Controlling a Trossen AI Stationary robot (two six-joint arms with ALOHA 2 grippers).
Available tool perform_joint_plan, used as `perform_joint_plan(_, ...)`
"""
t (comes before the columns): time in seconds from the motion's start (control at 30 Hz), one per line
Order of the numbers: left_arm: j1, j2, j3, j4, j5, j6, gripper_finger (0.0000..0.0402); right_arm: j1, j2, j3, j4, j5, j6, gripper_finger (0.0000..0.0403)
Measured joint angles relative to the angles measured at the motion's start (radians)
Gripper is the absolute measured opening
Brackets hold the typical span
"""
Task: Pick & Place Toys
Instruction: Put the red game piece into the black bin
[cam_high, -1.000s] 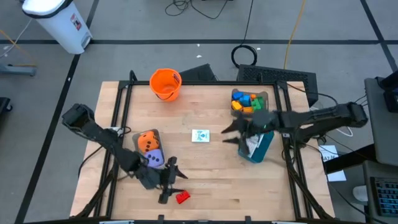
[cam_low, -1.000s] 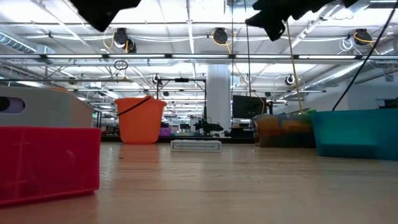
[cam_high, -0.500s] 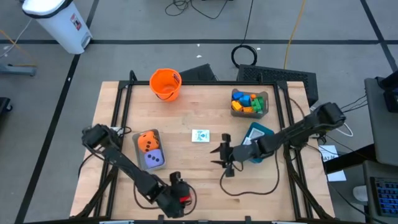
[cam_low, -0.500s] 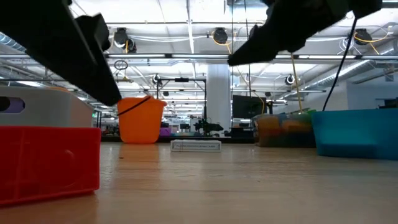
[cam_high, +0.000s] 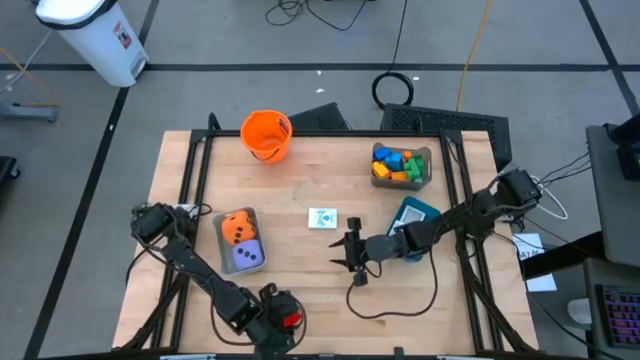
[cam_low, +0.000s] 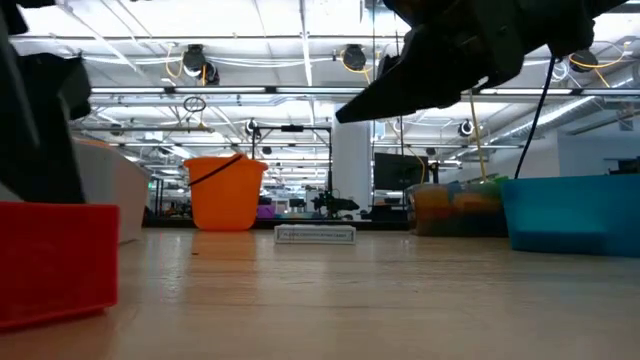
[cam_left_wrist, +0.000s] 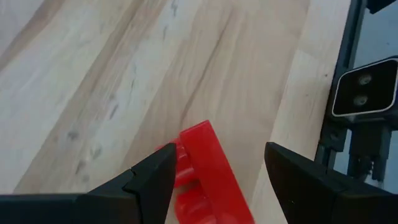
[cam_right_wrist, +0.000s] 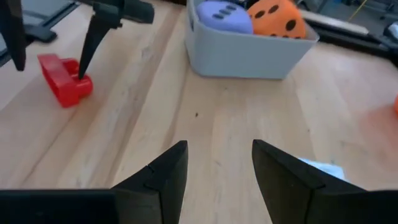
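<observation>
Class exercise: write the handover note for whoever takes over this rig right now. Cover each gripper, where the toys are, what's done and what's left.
Left gripper: open, low at the table's near edge, fingers straddling the red block, not closed on it.
Right gripper: open, empty, above mid-table just short of the white card.
Toys: purple die and orange die in the grey bin; coloured blocks in the far-right bin; teal bin beside the right arm; orange bucket at the far edge.
Done: dice and most blocks binned.
Left: red block and card are loose on the table.
</observation>
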Motion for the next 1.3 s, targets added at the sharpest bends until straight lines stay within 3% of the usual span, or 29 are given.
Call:
perform_joint_plan(0.33, -0.012, 0.002, -0.001, -0.143, 0.007, -0.115, 0.0253, -0.021, 0.000, 0.000, 0.008, 0.000, -0.019, 0.0171)
perform_joint_plan(0.6, 0.008, 0.002, -0.001, -0.239, 0.037, -0.118, 0.0253, -0.021, 0.000, 0.000, 0.008, -0.001, -0.019, 0.0171)
perform_joint_plan(0.87, 0.042, -0.010, -0.001, -0.295, 0.069, 0.011, 0.0253, -0.021, 0.000, 0.000, 0.006, -0.001, -0.019, 0.0171)
perform_joint_plan(1.17, 0.084, -0.157, -0.001, -0.298, 0.137, 0.160, 0.0253, -0.021, 0.000, 0.000, 0.007, -0.002, -0.019, 0.0171)
perform_joint_plan(1.3, 0.073, -0.246, -0.001, -0.298, 0.206, 0.072, 0.0253, -0.021, 0.000, 0.000, 0.007, -0.003, -0.019, 0.0171)
